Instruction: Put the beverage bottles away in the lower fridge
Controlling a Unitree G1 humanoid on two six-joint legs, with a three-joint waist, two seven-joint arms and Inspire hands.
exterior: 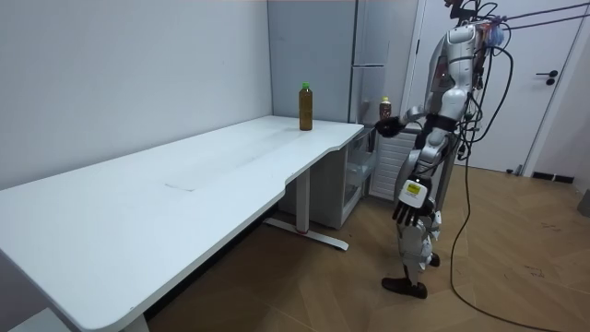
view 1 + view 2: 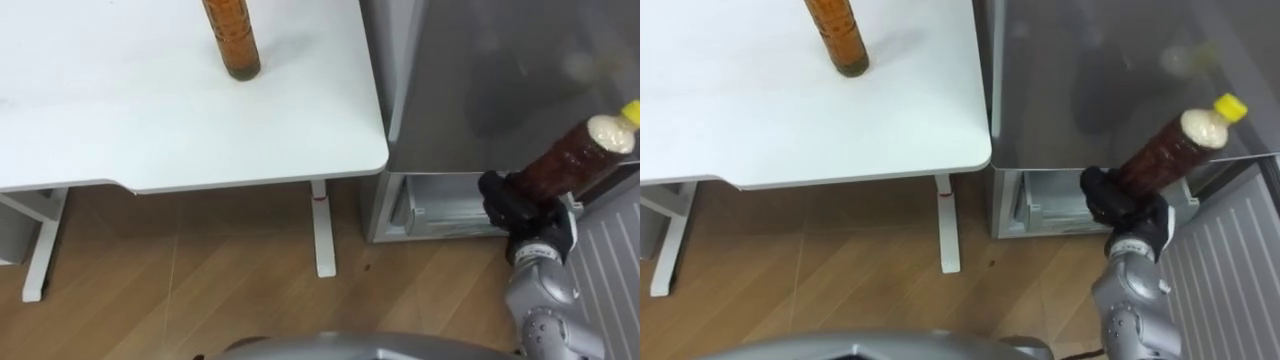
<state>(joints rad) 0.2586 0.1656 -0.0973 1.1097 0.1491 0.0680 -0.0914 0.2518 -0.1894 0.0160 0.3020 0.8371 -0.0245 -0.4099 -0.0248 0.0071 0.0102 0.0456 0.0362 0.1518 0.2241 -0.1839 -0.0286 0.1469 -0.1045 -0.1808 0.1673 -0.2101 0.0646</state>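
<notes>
Pale wood-plank flooring (image 2: pixel 200 290) runs under a long white rectangular table (image 2: pixel 150 110), whose end edge sits just beside a tall grey metal fridge (image 2: pixel 480 80). The robot stands on the floor off the table's fridge-side corner, turned toward the fridge.

Its right hand (image 2: pixel 515 205) reaches forward with its dark fingers curled round the lower body of a brown tea bottle with a yellow cap (image 2: pixel 575 150). That bottle is tilted, with the cap up and away from the table. It is held in the air in front of the fridge's grey face, above the open lower fridge compartment (image 2: pixel 440 200) with its pale interior. A ribbed whitish door panel (image 2: pixel 610 260) stands swung open beside the right arm.

A second brown drink bottle with a green cap (image 1: pixel 305 107) stands upright on the table, near its far edge and toward the corner next to the fridge.

The left hand (image 1: pixel 406 210) hangs at the robot's side below table height, with loose, straight fingers holding nothing.
</notes>
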